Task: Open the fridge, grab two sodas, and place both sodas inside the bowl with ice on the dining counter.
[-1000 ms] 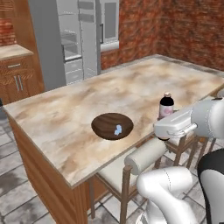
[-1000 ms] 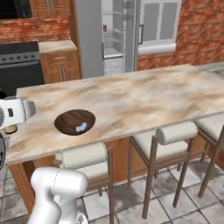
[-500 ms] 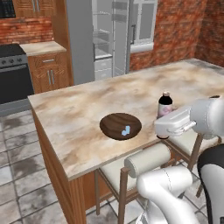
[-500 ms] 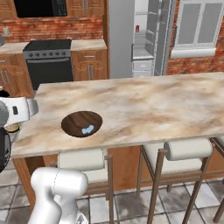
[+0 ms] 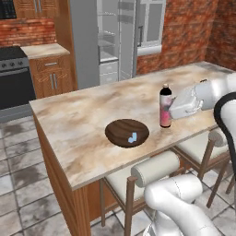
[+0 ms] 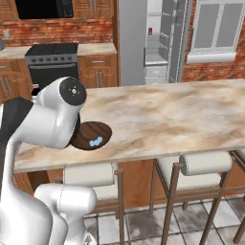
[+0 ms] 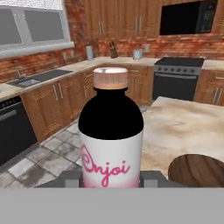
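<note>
Since the earlier frame the whole view has swung, so the stove (image 5: 14, 76) is now being shown at the left with the open fridge (image 5: 117, 41) beyond the dining counter (image 5: 83, 124). On that counter, the brown bowl (image 5: 127, 133) with pale-blue ice (image 5: 132, 137) is sitting left of the soda (image 5: 165, 107). That dark bottle with its pink label is being gripped upright by the closed gripper (image 5: 177, 109), just above the counter.

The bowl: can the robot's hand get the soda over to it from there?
Probably yes. The gripper is shut on the soda, which is upright beside the bowl, with bare counter between them.
</note>
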Available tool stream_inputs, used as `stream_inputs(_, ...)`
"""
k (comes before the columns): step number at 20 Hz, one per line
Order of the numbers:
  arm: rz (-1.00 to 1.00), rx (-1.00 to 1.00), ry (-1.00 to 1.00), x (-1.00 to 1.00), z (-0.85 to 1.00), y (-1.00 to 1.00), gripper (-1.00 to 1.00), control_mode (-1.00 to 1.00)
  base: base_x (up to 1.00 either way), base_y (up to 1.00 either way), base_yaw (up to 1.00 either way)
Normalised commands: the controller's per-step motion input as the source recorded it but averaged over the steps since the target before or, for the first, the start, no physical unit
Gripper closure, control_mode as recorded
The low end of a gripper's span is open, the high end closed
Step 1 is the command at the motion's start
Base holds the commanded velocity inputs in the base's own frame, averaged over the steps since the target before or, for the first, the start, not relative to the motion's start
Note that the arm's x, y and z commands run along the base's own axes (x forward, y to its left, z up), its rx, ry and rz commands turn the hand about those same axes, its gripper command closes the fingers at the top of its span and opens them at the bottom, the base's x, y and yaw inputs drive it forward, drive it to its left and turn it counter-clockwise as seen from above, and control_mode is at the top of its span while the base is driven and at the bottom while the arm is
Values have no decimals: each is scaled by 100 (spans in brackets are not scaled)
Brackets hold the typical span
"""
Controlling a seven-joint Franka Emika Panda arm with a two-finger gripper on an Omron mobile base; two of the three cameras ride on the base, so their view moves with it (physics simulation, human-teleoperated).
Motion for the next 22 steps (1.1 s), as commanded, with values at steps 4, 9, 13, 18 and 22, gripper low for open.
stream_inputs(4,11,-13,33,100,-34,1,100,-100,0,0,0)
stream_inputs(9,2,-14,38,91,-26,5,100,-100,0,0,0)
stream_inputs(13,7,-10,33,72,-41,0,100,-100,0,0,0)
stream_inputs(18,7,-18,32,32,-75,16,100,-100,0,0,0)
stream_inputs(22,3,-26,18,21,-78,16,100,-100,0,0,0)
